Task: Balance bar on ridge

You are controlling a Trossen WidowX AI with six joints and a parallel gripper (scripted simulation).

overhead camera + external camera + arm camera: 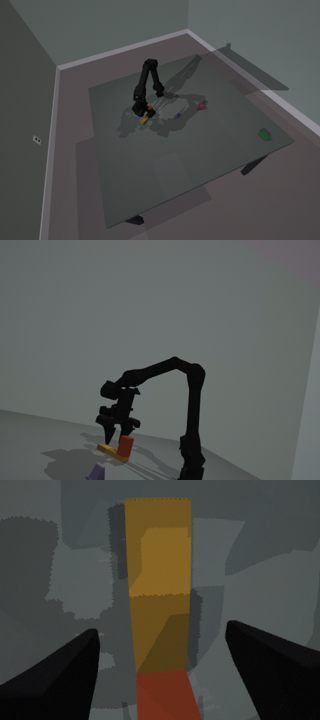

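Exterior view: open gripper (pixel 113 442) (pixel 164 634) above the yellow bar (pixel 109 451) (pixel 161 580) (pixel 144 120), apparently not touching.

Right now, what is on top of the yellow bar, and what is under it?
An orange-red block stands on one end of the yellow bar. The bar lies on the table; its underside is hidden.

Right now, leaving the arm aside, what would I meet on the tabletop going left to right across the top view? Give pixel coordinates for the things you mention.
Yellow bar (pixel 143 120) (pixel 108 450) (pixel 160 560) with orange block (pixel 150 107) (pixel 125 446) (pixel 165 696), purple ridge (pixel 177 115) (pixel 97 472), red cube (pixel 201 106), green block (pixel 264 135).
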